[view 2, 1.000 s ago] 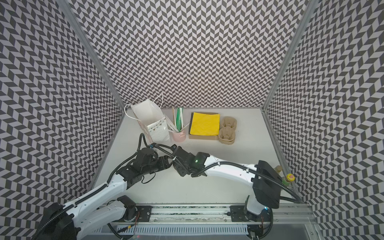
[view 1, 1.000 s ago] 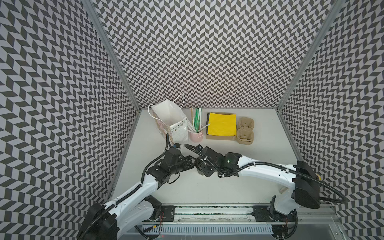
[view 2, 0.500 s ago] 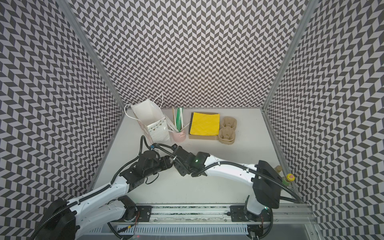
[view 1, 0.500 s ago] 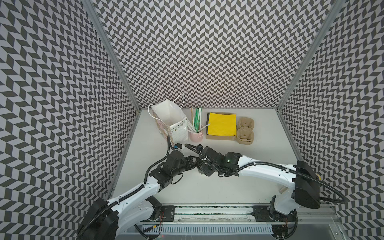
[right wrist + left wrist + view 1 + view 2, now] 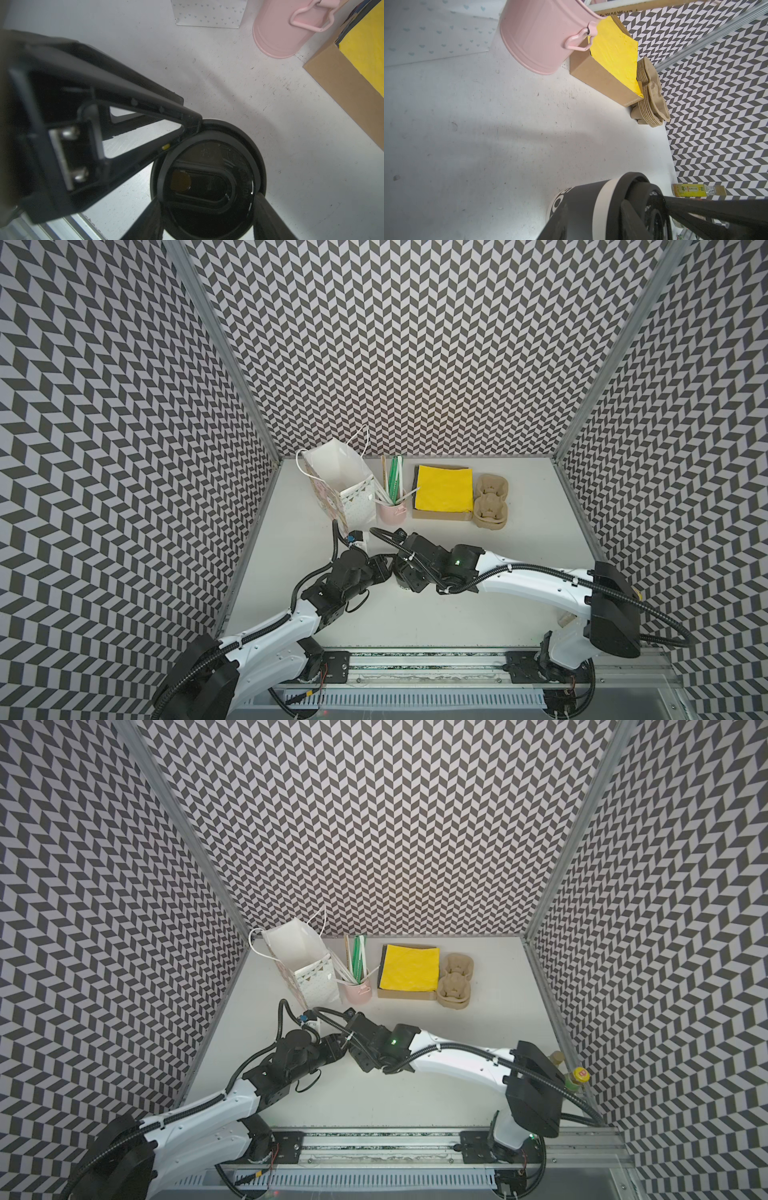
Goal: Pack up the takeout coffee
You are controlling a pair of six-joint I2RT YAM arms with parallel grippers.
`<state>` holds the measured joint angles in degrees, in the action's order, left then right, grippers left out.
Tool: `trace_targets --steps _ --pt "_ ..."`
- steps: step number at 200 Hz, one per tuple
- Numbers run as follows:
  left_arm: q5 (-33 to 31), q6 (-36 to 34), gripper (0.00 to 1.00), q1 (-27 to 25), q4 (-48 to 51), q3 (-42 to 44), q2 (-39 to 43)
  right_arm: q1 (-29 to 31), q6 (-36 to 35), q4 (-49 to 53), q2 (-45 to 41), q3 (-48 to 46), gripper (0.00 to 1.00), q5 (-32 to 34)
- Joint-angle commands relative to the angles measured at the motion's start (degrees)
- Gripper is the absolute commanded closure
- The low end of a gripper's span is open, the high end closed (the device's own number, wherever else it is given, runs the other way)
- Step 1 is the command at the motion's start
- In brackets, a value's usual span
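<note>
Hand of right arm point(image 5: 205, 198) astride takeout coffee point(image 5: 209, 158)

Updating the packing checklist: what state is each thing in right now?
takeout coffee: upright, lidded, not yet bagged
right tool: closed around the coffee
left tool: at the coffee's rim, grip unclear
paper bag: standing, open
pink cup: upright, holding straws
napkin box: open, yellow napkins showing
cup carriers: stacked
</note>
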<state>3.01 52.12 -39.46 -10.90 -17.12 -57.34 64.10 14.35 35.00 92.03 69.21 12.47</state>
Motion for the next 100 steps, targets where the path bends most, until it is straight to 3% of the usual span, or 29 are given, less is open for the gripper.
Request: trace_targets --steps 1,52,100 --pt "3.0 -0.1 0.57 -2.5 20.3 5.5 -4.8 1.2 -1.1 6.5 4.0 -3.5 0.40 -7.9" --pt "0.8 1.2 0.57 -2.8 25.0 2.3 1.4 1.1 -0.6 6.4 3.7 -3.9 0.40 -6.9" --pt "2.9 0.9 0.55 -2.8 26.0 0.5 4.1 1.1 -0.9 6.5 4.3 -3.6 0.40 -7.1"
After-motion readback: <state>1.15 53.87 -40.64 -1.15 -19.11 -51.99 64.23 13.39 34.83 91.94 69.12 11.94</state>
